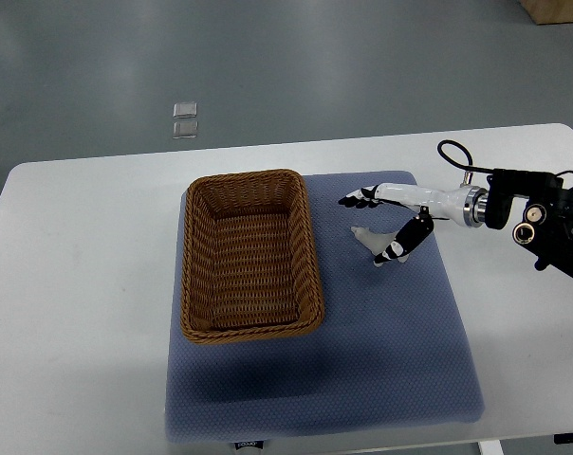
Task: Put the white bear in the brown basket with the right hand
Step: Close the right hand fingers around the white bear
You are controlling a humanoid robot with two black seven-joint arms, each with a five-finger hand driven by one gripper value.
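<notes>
White bear [370, 238] lies on the blue-grey mat [381, 360], to the right of the brown basket [252, 256] and clear of its rim, with a strip of bare mat between them. It is a small pale figure, and from where I stand only part of it shows, since the right hand [389, 224] sits partly over it. Its long axis seems to run from upper left to lower right, with the narrower end pointing up and left toward the basket's far corner; which end is the head I cannot tell at this size. The right hand reaches in from the right edge on a white forearm, and its black-tipped fingers [355, 199] are spread: one set stretches out to the left above the bear, while the thumb side curls down just beside the bear's lower right end. The fingers bracket the toy but do not look closed on it, and whether any tip touches it is hard to make out. The basket is a woven rectangle, long side running away from the robot, sitting on the mat's left part. The mat rests on a white table [78, 284].
</notes>
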